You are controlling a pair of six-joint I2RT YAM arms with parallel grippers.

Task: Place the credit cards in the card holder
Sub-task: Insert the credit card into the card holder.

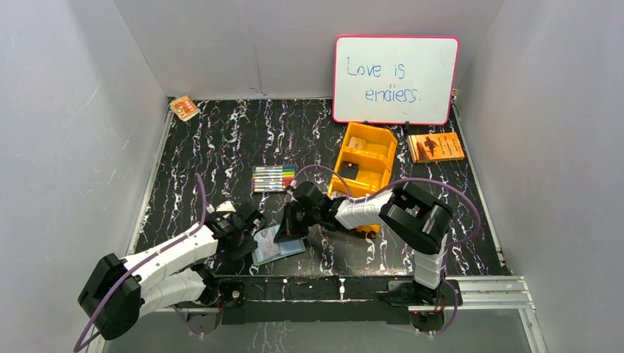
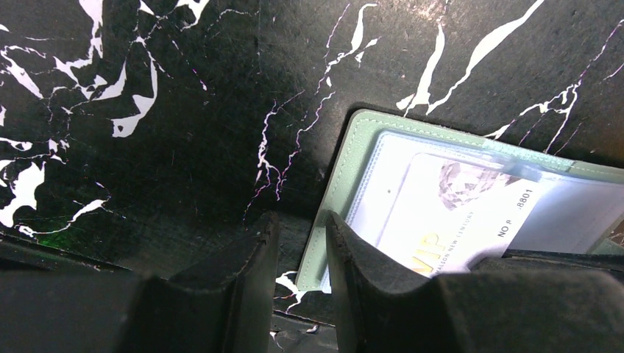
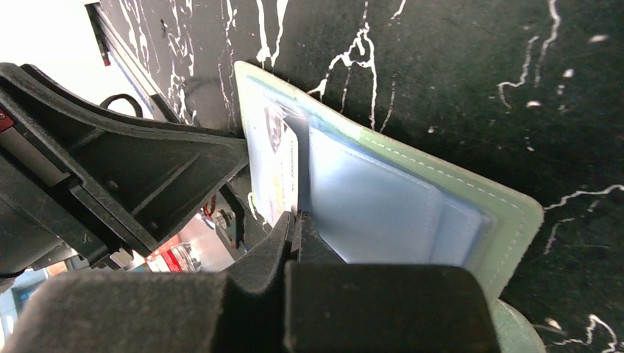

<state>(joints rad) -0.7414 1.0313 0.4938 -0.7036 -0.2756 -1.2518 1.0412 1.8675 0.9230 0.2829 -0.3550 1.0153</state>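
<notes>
Near the front edge of the table (image 1: 221, 147), between the two arms, the card holder (image 1: 279, 248) lies open and flat. A whitish credit card (image 2: 456, 217) marked VIP sits partly under the clear sleeve (image 2: 515, 170) of its left half. The right gripper (image 3: 294, 220) has its fingers pressed together on the card's trailing edge. The left gripper (image 2: 302, 232) stands at the holder's left edge with its fingers narrowly apart, one of them over the green border; whether it pins the cover or only hovers I cannot tell. Judging from this, the step in hand is seating the card fully in its pocket. To do it well, the push should run flat along the pocket's length and low to the holder, so that the card's leading corners go under the sleeve's lip and do not ride over it. A tilt would likely buckle the thin film or wedge a corner. The holder looks light and would probably slide on the smooth marbled top, so the left fingers ought to bear down on the border as a stop against the push. Let go only once most of the card is covered, then draw straight back so the pads do not drag it out again. Farther off to the right, an orange bin (image 1: 383, 147) holds a couple of small flat pieces (image 1: 349, 170), perhaps further cards.
</notes>
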